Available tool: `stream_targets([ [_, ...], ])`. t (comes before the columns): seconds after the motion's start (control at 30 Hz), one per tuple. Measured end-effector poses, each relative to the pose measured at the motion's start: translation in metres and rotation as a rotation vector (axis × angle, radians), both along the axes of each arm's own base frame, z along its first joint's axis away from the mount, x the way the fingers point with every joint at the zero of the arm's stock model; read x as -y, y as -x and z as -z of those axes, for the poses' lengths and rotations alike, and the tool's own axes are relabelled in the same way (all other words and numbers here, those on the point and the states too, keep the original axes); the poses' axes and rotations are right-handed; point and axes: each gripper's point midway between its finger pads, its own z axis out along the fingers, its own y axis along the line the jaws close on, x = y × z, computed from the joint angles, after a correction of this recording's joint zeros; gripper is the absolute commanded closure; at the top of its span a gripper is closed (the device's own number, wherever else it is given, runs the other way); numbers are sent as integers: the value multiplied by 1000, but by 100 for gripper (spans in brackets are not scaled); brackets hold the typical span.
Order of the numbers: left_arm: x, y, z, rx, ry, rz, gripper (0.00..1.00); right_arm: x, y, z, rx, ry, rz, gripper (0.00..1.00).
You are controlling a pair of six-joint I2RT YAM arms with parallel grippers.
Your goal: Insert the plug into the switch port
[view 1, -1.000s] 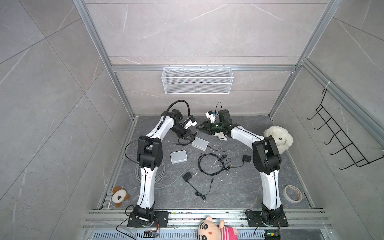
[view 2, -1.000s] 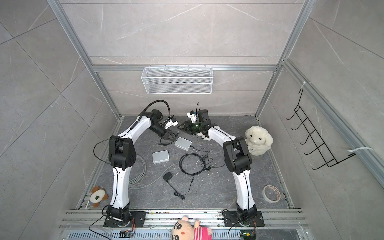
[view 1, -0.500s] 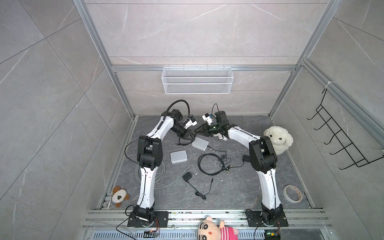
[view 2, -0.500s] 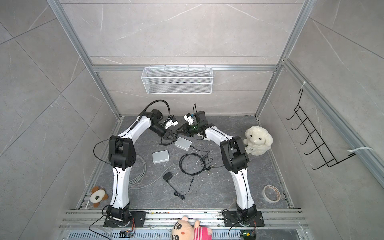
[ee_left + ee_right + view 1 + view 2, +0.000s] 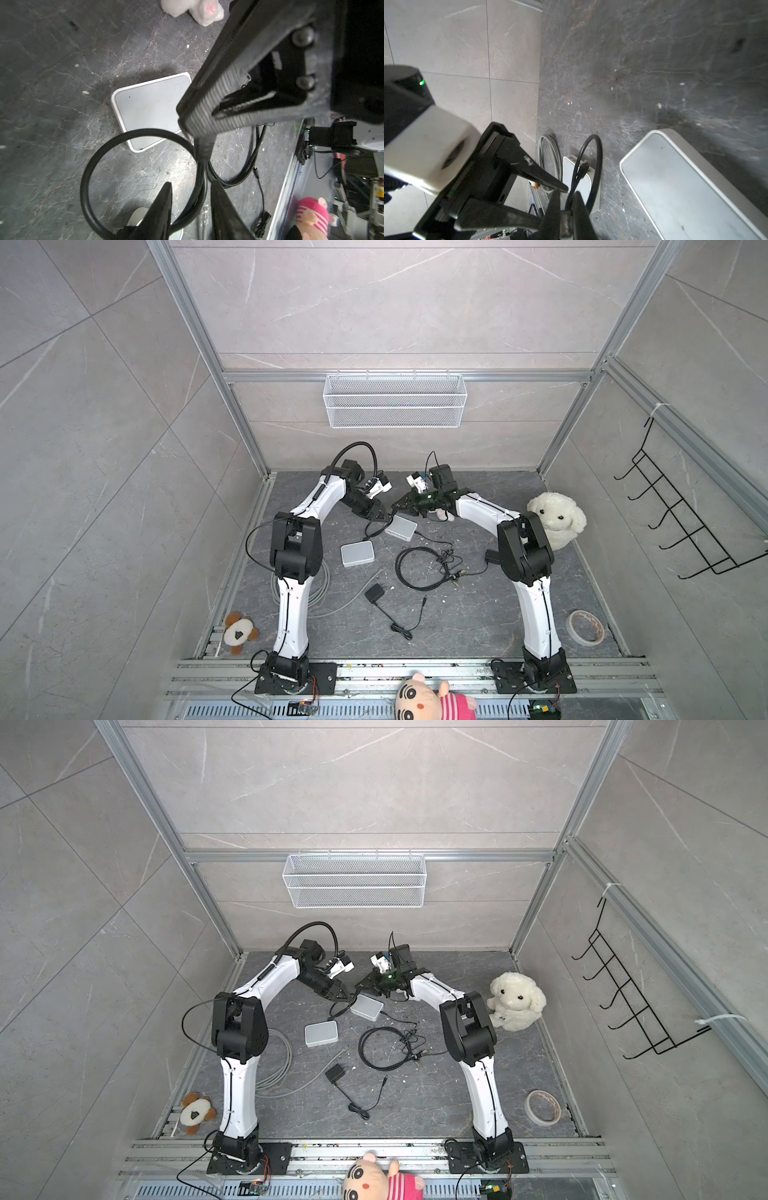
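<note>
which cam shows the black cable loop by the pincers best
The left wrist view: the black cable loop shows nearly whole, running from the shut right pincer. The right wrist view catches just its upper arc. In both top views it is only a thin dark curl beside a white switch.

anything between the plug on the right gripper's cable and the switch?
Nothing solid shows between the plug and the switch, and its port end shows in the right wrist view. The right gripper is shut on the cable behind the plug; that cable also passes through the open left gripper, close by.
</note>
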Motion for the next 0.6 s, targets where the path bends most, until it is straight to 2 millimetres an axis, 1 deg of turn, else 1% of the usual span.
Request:
stream_targets([
  [0.07, 3, 1, -3, 40, -6, -15, 58, 8, -6, 2, -41, 1, 42, 93],
  [0.17, 16, 6, -9, 89, 11, -25, 57, 16, -12, 3, -97, -5, 93, 93],
  [0.27, 29, 6, -10, 120, 34, -42, 56, 17, -13, 3, -145, -16, 121, 93],
  [0.33, 35, 3, -8, 135, 47, -54, 56, 16, -12, 3, -174, -22, 132, 93],
  [0.6, 36, -11, -4, 167, 34, -121, 57, 17, -14, 5, -208, -21, 164, 93],
])
